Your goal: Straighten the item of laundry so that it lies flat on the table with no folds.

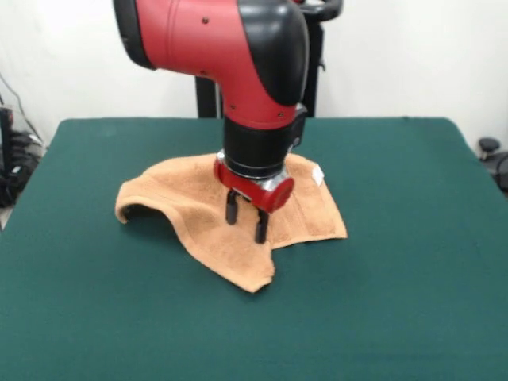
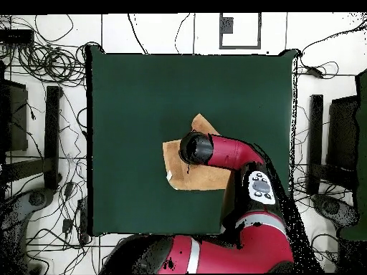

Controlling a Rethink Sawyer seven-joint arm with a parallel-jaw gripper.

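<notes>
The item of laundry (image 1: 238, 208), an orange-tan towel, lies rumpled near the middle of the green table (image 1: 397, 278). Its left edge arches up in a hump and its front corner is folded into a point. A small white tag (image 1: 318, 175) shows at its far right corner. My gripper (image 1: 246, 221) points straight down over the towel's middle, open, with its fingertips (image 1: 261, 232) at the cloth and towel showing between them. In the overhead view the arm's wrist (image 2: 195, 149) hides the gripper and much of the towel (image 2: 188, 177) on the table (image 2: 129, 107).
Green table surface surrounds the towel on every side. Off the table, cables (image 2: 50, 61) and dark stands (image 2: 52, 129) crowd the floor. A black object (image 1: 489, 148) sits beyond the right edge in the front view.
</notes>
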